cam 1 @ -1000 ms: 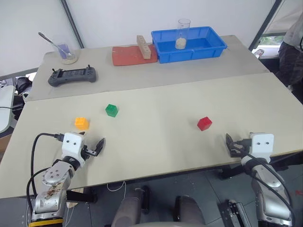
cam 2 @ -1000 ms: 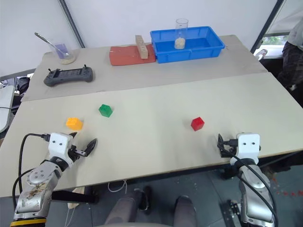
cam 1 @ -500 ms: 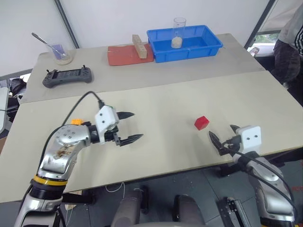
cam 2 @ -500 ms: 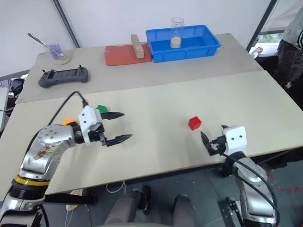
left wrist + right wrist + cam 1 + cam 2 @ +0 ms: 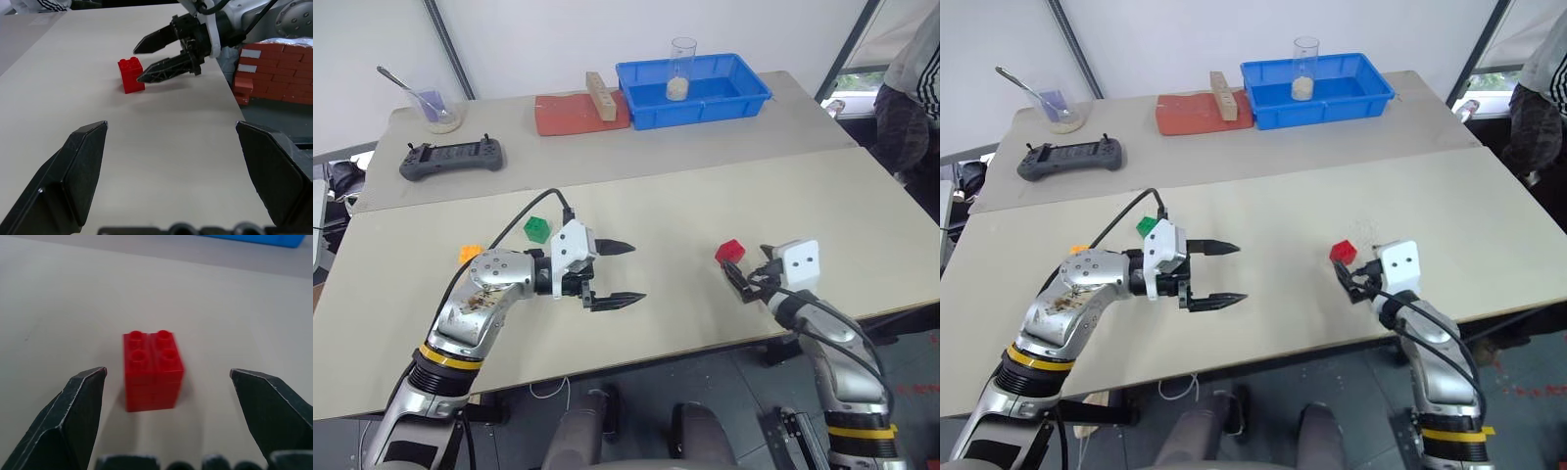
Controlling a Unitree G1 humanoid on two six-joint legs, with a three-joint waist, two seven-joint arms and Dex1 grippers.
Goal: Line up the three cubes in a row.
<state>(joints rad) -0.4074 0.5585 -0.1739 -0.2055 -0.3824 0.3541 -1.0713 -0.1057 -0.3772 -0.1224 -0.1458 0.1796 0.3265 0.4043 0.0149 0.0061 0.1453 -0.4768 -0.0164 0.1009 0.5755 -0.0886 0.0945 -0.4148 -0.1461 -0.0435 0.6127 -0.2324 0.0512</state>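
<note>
My right claw (image 5: 742,284) is spread wide and level just above the desk (image 5: 705,206), with the red cube (image 5: 729,252) sitting straight ahead between the lines of its two fingers, not yet touched. I judge it is lined up this way so that a short push forward would bring the cube between the pads and a squeeze would take it by two opposite sides. The cube stands upright on the desk, its studded face up: four round studs in a square, glossy red plastic, with a faint seam down the middle between its two pairs of studs.

My left claw (image 5: 625,272) is also spread wide and holds nothing. It hangs over the bare middle of the desk, pointing across toward the right claw, so the red cube lies well ahead of it, beyond its fingertips. The green cube (image 5: 537,229) sits behind it, close beside my left wrist, and the orange cube (image 5: 469,254) lies further back behind the forearm, partly hidden.

The three cubes are scattered, the red one well apart from the other two, so I reckon no row is begun yet.
</note>
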